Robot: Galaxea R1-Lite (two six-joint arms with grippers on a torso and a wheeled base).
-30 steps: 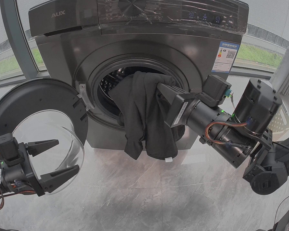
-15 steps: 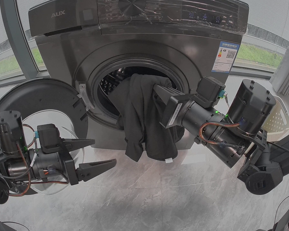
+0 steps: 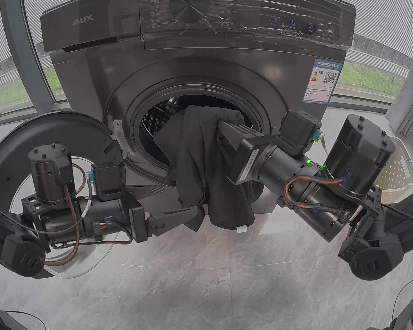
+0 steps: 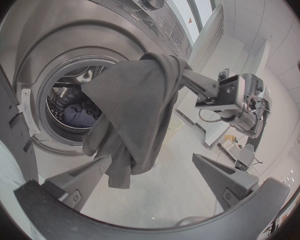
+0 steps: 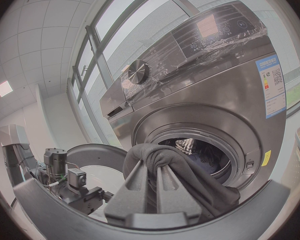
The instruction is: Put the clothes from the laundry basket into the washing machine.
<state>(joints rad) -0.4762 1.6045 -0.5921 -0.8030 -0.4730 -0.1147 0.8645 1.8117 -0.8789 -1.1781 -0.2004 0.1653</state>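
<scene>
Holding dark garment (image 3: 206,161) at washing machine (image 3: 124,79) mouth, right gripper (image 3: 222,127) clamped on it
My left gripper (image 3: 181,201) gapes wide by its hem

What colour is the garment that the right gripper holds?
Plain dark grey, no pattern; the garment shows best in the left wrist view.

A dark grey garment (image 3: 206,161) is hanging in loose folds before the open porthole of the washing machine (image 3: 124,74). Its top is bunching where my right tool (image 3: 222,127) is clamping it. Its lower end is dangling below the porthole rim, between the spread fingers of my left tool (image 3: 179,202). A blue garment (image 4: 75,115) is lying inside the drum. The pale laundry basket (image 3: 401,170) is standing on the floor at the machine's right.
</scene>
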